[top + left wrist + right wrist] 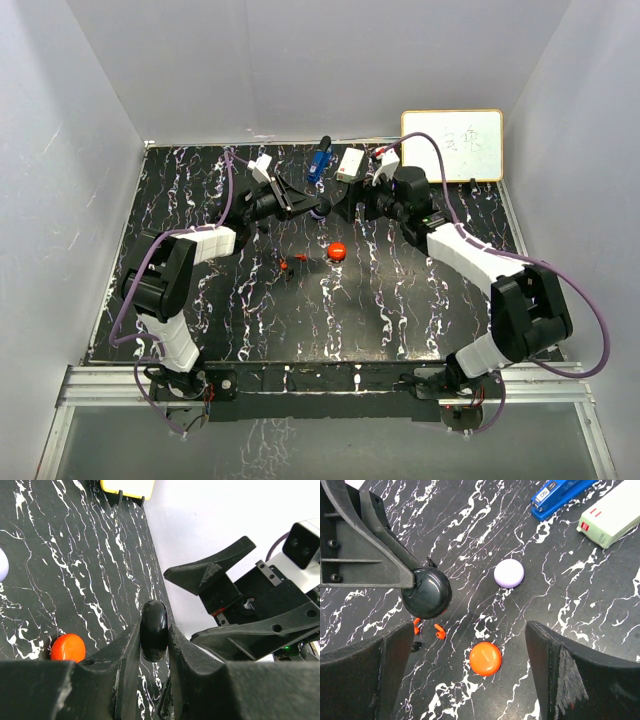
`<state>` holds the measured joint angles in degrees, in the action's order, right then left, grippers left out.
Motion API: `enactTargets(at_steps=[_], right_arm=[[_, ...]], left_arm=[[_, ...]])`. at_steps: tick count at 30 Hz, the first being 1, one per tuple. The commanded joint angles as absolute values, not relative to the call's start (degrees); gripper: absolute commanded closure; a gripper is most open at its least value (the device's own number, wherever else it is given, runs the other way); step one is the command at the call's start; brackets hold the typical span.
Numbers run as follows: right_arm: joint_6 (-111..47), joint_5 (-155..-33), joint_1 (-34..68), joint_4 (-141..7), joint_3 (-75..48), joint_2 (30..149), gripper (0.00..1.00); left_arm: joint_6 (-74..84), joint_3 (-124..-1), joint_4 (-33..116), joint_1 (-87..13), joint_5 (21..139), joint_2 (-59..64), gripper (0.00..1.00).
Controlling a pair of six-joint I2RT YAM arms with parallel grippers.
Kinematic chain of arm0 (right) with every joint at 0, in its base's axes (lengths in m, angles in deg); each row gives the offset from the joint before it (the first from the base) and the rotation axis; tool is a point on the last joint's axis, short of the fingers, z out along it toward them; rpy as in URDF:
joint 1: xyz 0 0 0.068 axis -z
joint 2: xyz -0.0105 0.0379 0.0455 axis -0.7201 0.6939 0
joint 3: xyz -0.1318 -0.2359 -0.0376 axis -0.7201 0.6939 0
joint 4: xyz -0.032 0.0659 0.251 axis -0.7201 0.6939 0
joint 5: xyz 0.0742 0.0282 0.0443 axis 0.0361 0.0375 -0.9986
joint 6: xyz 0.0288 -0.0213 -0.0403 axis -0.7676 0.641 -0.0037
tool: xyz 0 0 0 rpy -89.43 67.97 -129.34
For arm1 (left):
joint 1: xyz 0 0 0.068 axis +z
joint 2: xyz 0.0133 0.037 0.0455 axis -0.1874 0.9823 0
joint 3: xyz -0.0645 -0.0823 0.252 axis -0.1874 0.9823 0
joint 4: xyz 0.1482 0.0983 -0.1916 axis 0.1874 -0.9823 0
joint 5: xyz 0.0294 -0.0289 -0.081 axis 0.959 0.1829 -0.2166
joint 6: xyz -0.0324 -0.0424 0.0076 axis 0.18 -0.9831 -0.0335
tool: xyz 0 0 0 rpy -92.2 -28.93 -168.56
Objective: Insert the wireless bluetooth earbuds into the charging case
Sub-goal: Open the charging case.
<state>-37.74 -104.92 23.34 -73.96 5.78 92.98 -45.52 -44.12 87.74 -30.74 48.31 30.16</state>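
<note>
My left gripper (154, 636) is shut on a glossy black round charging case (153, 616), held edge-on above the table; the case looks closed. It also shows in the right wrist view (426, 592), between the left gripper's fingers. Two tiny red earbuds (439, 630) (415, 626) and a dark one (416, 646) lie on the table just below the case, and the red ones show in the top view (285, 264). My right gripper (467, 630) is open and empty, hovering just right of the case and facing the left gripper (303, 206).
A round red puck (485, 658) lies near the earbuds, and a lavender puck (509, 573) lies further back. A blue stapler (560, 495) and a white box (612, 512) lie at the back. A whiteboard (452, 145) leans at the back right.
</note>
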Motion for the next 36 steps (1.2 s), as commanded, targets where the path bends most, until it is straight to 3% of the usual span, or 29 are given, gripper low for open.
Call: enactTargets(at_steps=[1, 36], right_arm=[[-41.28, -104.83, 22.74, -75.67, 3.03, 94.14, 0.08], [-43.3, -103.33, 22.51, -81.97, 2.51, 101.82, 0.06]], left_arm=[[-46.38, -44.84, 89.56, -30.79, 47.45, 29.3, 1.0], [-49.51, -42.54, 93.22, -31.72, 45.43, 28.04, 1.0]])
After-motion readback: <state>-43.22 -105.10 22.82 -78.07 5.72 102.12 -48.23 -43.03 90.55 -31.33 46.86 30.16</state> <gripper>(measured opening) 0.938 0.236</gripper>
